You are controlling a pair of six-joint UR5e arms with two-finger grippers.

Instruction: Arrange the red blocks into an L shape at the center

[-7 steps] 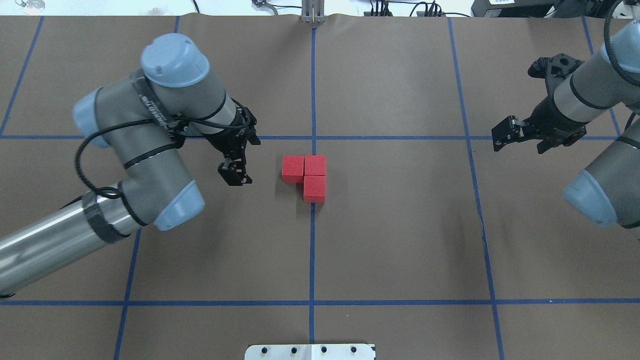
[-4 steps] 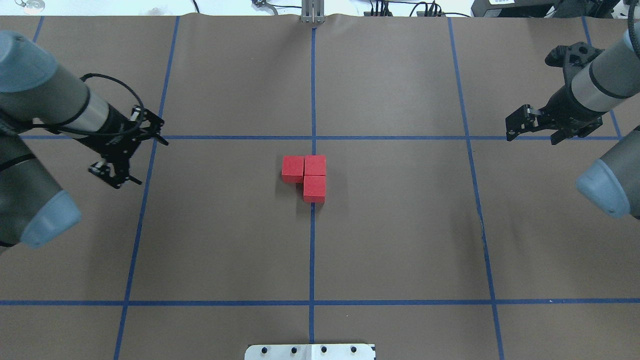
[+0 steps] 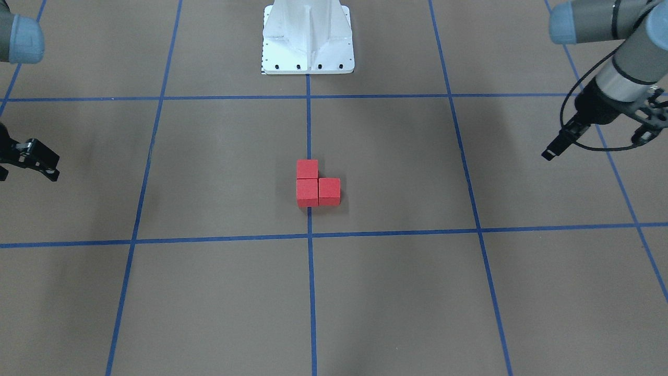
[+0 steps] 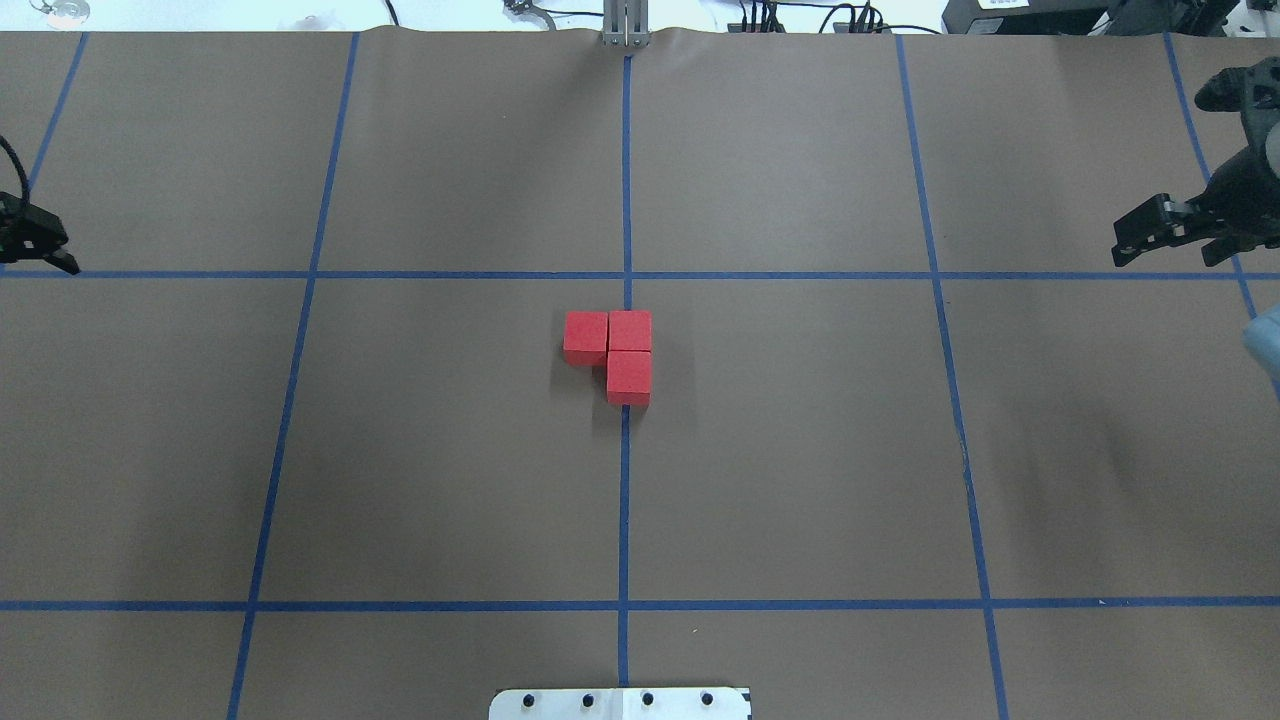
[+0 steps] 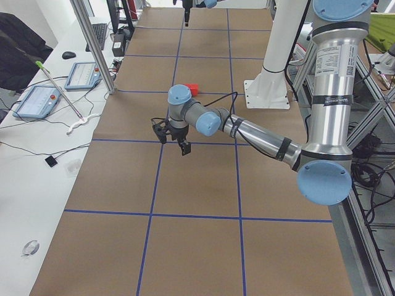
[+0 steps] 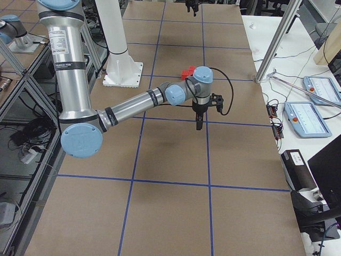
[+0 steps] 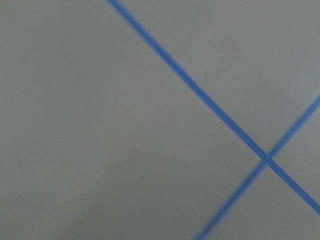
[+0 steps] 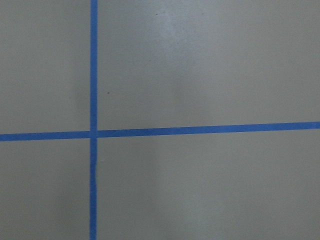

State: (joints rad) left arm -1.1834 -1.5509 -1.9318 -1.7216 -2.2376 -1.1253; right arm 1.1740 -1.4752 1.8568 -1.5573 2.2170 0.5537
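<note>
Three red blocks (image 4: 628, 378) (image 3: 307, 192) lie touching in an L on the brown surface's center (image 4: 700, 450), over the middle blue tape line (image 4: 625, 480). Two lie side by side and the third lies against the right one on the near side in the overhead view. My left gripper (image 4: 55, 255) (image 3: 549, 153) is at the table's far left edge, far from the blocks, and its fingers are open and empty. My right gripper (image 4: 1130, 240) (image 3: 47, 166) is at the far right edge, also open and empty. Both wrist views show only bare surface and tape.
The white metal base (image 3: 308, 47) stands at the robot's side of the table. Blue tape lines (image 4: 300, 400) divide the brown surface into squares. Desks with tablets (image 5: 37, 98) and cables lie beyond the far edge.
The left arm has pulled away from just left of the blocks to the far left edge. The right arm has drawn back to the right. The blocks have not moved.
</note>
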